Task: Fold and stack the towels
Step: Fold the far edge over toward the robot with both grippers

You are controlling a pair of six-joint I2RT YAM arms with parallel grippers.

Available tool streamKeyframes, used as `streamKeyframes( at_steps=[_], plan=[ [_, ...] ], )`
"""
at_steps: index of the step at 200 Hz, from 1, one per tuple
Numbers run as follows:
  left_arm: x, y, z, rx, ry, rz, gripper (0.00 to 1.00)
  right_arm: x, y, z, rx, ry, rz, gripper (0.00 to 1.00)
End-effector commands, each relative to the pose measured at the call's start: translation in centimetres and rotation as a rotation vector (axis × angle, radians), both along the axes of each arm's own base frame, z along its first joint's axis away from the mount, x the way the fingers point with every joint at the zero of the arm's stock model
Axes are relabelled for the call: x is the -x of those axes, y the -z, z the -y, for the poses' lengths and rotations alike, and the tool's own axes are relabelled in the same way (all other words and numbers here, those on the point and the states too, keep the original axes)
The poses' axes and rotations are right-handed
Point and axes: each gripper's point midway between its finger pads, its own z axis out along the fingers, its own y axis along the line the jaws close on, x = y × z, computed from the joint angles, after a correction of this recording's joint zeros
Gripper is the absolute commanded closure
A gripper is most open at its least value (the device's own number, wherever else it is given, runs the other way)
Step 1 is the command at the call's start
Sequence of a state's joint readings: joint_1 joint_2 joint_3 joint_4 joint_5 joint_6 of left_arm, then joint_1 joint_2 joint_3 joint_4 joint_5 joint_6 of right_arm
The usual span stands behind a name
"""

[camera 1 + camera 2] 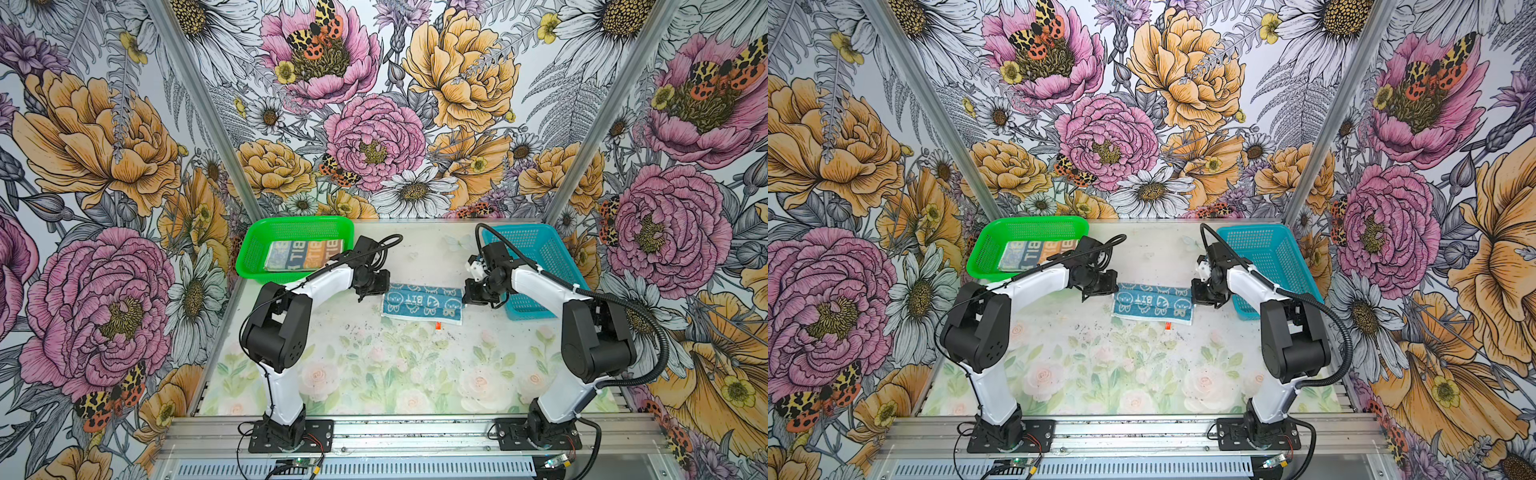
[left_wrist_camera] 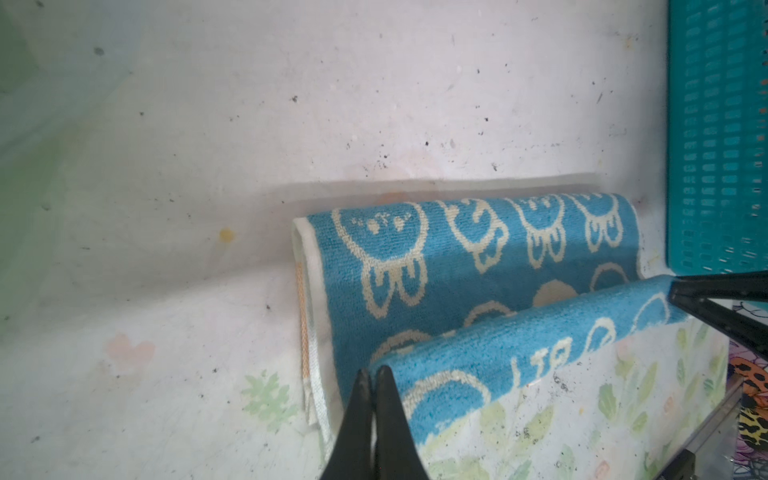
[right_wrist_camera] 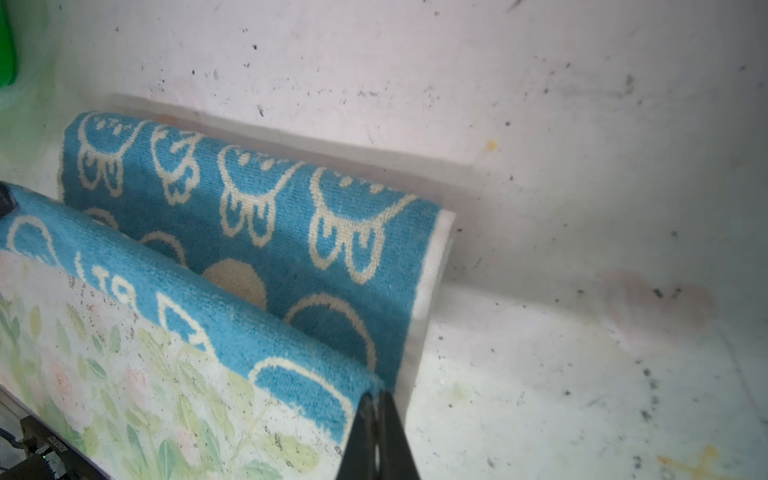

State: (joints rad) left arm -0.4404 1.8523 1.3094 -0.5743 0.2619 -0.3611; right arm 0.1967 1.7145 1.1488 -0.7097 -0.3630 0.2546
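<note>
Our left fingers (image 2: 357, 419) are pressed tight together, and between their tips sits one corner of the blue towel (image 2: 415, 257). Our right fingers (image 3: 395, 440) are clenched the same way on the opposite corner of the same edge. So the left gripper (image 2: 372, 374) and the right gripper (image 3: 376, 399) each grasp the blue towel. The edge runs taut from one to the other, lifted off the table (image 2: 166, 166). In both wrist views we see the table's flower print under that raised strip. Behind the strip the rest of the towel lies doubled over on the table, with a white hem at its ends and cream rabbit outlines facing up.

In both top views the left gripper (image 1: 374, 293) stands at the towel's left end and the right gripper (image 1: 471, 297) at its right end. The blue towel (image 1: 422, 303) lies between them, mid-table and toward the back. A small orange tag (image 1: 438, 326) sticks out from its near edge.

Farther out, a green basket (image 1: 253, 245) stands at the back left. A folded banded towel (image 1: 305, 254) lies flat in it, striped cream, blue and orange. We cannot tell whether more lie beneath it. A blue basket (image 1: 536, 257) stands at the back right, partly behind our right arm.
</note>
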Motion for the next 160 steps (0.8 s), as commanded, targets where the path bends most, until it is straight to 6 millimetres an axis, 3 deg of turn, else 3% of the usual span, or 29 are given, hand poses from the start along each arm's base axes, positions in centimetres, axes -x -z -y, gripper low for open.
streamKeyframes(
  at_steps=[1,39,99,119,128,139,160],
  plan=[
    [0.4,1.0,-0.9,-0.047,-0.033,0.004,1.00,1.3,1.7,0.8,0.062,0.026,-0.037,1.00],
    [1.3,3.2,-0.9,-0.054,-0.040,-0.031,1.00,2.2,3.8,0.4,0.062,0.028,-0.072,1.00],
    [0.5,2.8,-1.0,-0.052,-0.049,-0.016,1.00,2.0,3.0,0.1,0.050,0.026,-0.050,1.00],
    [0.3,2.4,-0.7,-0.045,-0.046,-0.008,0.90,2.0,2.9,-0.3,0.040,0.015,-0.049,0.87],
    [0.2,2.2,-0.6,-0.043,-0.047,-0.003,0.77,2.1,2.6,-0.6,0.036,0.007,-0.044,0.82],
    [0.2,1.8,-0.5,-0.034,-0.048,0.000,0.72,2.1,2.2,-0.9,0.030,0.003,-0.034,0.76],
    [0.0,0.6,-0.2,-0.014,-0.051,0.022,0.47,2.1,1.0,-1.2,0.010,0.006,-0.007,0.65]
  ],
)
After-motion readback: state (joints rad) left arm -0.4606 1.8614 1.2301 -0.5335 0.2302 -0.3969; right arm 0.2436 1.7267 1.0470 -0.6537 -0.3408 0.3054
